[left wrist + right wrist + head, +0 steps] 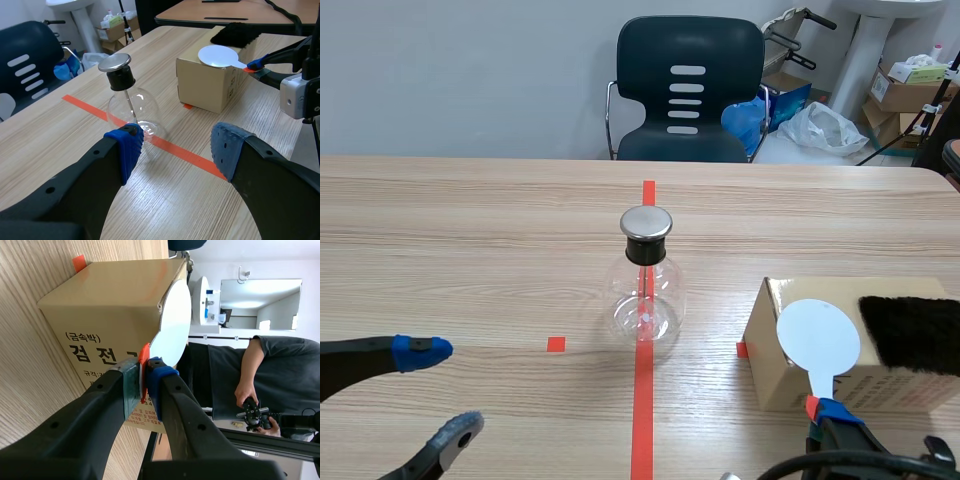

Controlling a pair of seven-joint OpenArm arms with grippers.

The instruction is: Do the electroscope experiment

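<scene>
Wood table — right fingers clamp paddle.

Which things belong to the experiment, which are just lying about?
Job: metal-capped clear glass flask; white round paddle in right claw; black fur pad on brown cardboard box.
Lying about: black plastic chair; white plastic bag.

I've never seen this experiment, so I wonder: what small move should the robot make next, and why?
Probably slide the disc sideways onto the fur and rub it. The right claw is shut on the disc's handle, the disc is over the box right beside the fur, and the flask stands apart, untouched.
</scene>
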